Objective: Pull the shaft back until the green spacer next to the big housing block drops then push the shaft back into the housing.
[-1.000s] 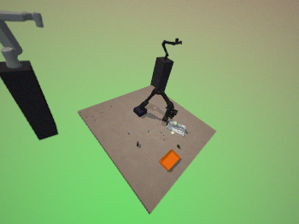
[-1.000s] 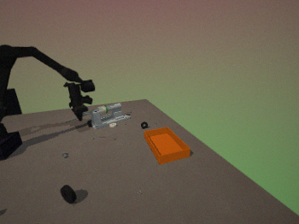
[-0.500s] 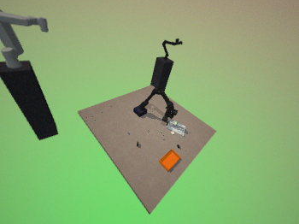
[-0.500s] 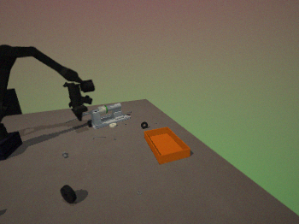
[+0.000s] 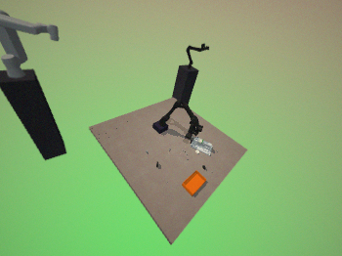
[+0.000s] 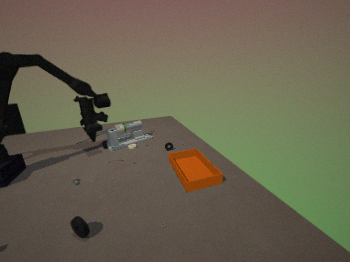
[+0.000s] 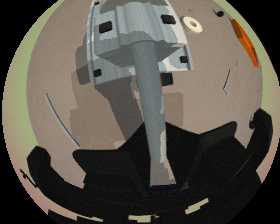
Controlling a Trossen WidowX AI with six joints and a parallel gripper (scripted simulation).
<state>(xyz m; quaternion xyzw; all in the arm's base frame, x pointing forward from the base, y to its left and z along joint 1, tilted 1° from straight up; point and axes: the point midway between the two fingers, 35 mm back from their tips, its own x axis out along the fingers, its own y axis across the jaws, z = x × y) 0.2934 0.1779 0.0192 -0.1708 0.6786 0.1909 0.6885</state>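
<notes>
Wheel: black, nearest on the left (image 5: 157,164) (image 6: 80,228), no part of my job.
Tray: orange (image 5: 193,184) (image 6: 205,185) (image 7: 245,43), right of the frame, out of the shaft's line, so it shouldn't hinder the pull.
Pale ring: lying flat (image 5: 197,151) (image 6: 132,146) (image 7: 192,25) just on the near side of the frame; not the green one I want down.
My gripper: clenched on the shaft's left end, fingers (image 5: 189,137) (image 6: 93,137) to either side, a hold that suits a straight pull.
Shaft: grey (image 6: 101,132) (image 7: 150,95), running from my grip into the frame (image 5: 209,149) (image 6: 114,141) (image 7: 117,37), whose supports seem meant to keep it level.
Green spacer: up between the blocks (image 5: 200,140) (image 6: 124,128), not on the table; the shaft presumably carries it.
Next: I'd ease left in small steps, stopping once green drops; overshoot could free another.
</notes>
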